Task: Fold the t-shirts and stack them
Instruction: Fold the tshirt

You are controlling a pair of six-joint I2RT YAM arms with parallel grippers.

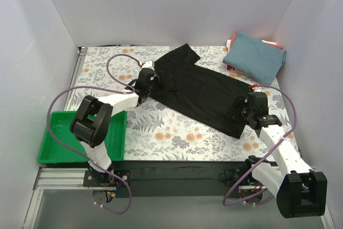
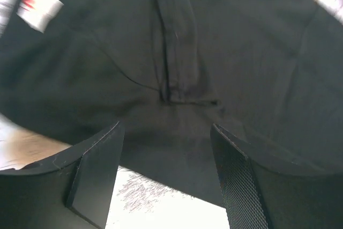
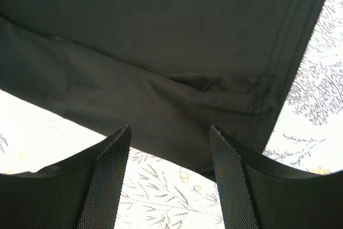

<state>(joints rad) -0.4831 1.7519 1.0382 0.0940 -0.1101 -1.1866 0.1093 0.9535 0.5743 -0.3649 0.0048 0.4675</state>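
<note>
A black t-shirt (image 1: 199, 89) lies spread flat and slantwise across the floral table cloth. My left gripper (image 1: 143, 87) is open over its left edge; in the left wrist view the black cloth (image 2: 177, 68) with its pale label (image 2: 38, 7) lies between and beyond the fingers. My right gripper (image 1: 247, 110) is open over the shirt's near right corner, with the hem (image 3: 177, 100) between the fingers. A folded teal-blue t-shirt (image 1: 255, 57) lies at the back right on top of a red/pink one (image 1: 231, 42).
A green plastic tray (image 1: 60, 143) sits at the near left on the cloth. Grey walls close in the left, back and right sides. Purple cables loop from both arms. A black strip runs along the table's near edge.
</note>
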